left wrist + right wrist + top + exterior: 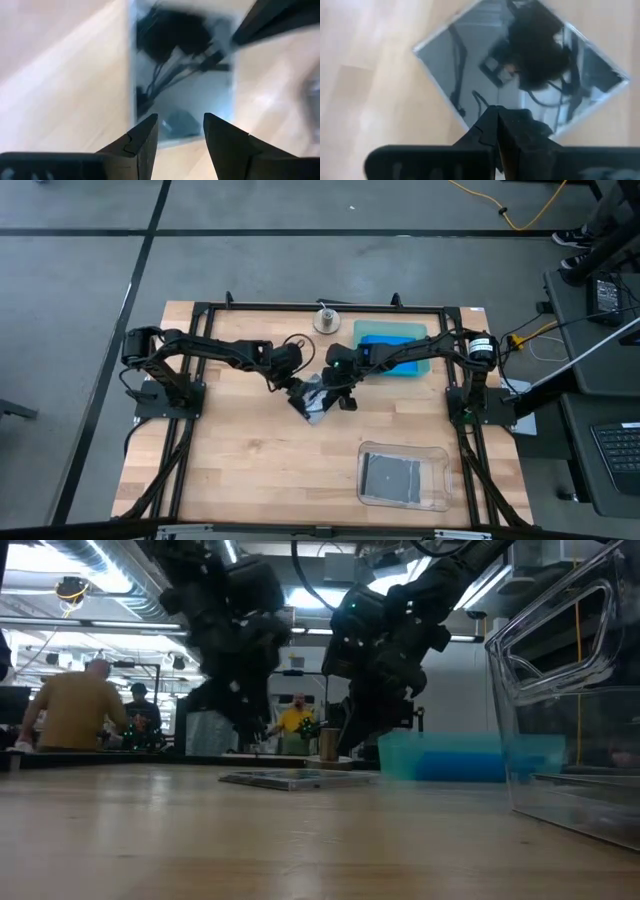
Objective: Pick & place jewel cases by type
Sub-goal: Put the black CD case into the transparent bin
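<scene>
A squarish dark jewel case (313,402) with a mirror-like top lies flat on the wooden table at its middle; it also shows in the low view (290,778). My left gripper (180,131) is open and slants down over one edge of the case (185,75), with nothing between its fingers. My right gripper (497,114) is shut, and its tips stand over the case (470,65) near one corner. Blue jewel cases (385,345) lie in the teal tray (422,366). A dark case (390,477) lies in the clear tray (436,456). My right gripper slants down with its shut fingertips (492,117) over the case's top near a corner (470,125). I cannot tell whether they touch it. The case lies flat on the table.
The teal tray stands at the far right, behind my right arm. The clear tray stands at the near right (560,690). A small round metal thing (326,320) stands at the far edge. Bare wood lies to the near left. People stand in the room beyond the table.
</scene>
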Action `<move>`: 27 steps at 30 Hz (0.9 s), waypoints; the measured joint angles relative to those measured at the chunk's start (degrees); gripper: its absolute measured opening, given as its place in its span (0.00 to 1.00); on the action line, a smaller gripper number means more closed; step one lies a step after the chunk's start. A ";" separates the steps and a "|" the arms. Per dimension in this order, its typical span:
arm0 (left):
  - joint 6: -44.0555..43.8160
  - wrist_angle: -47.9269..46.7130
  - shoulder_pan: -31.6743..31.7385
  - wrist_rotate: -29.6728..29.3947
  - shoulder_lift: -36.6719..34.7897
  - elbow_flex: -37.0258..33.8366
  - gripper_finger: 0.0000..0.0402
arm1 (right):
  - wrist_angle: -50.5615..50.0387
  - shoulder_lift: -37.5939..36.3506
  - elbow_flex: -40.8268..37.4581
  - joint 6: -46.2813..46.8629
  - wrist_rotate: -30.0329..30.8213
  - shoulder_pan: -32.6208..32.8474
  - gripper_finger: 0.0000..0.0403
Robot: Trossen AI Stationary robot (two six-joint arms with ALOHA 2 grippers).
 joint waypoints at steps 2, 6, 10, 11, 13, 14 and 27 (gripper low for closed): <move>-2.11 0.10 -0.95 0.71 -0.05 -2.09 0.38 | -0.13 -0.08 0.10 -0.24 1.70 -0.04 0.02; -5.69 1.80 -4.59 1.43 -0.24 -5.67 0.38 | -0.29 -0.10 0.22 -0.28 5.80 -1.00 0.02; -11.28 7.86 -7.17 1.31 -0.24 -9.07 0.38 | -2.37 1.18 0.26 -0.08 8.43 -2.51 0.02; -12.61 9.47 -7.50 1.29 -0.24 -9.93 0.38 | -2.71 1.64 0.26 -0.09 8.90 -2.83 0.02; -14.33 11.39 -7.86 0.93 -0.24 -11.26 0.38 | -3.94 2.47 0.26 -0.23 9.03 -3.37 0.02; -14.69 12.75 -7.88 0.74 -0.24 -11.82 0.38 | -3.86 3.01 0.29 -0.29 9.00 -3.48 0.02; -13.78 18.92 -1.57 -5.23 0.28 -15.89 0.38 | -3.88 4.17 0.39 -1.26 3.76 -3.65 0.02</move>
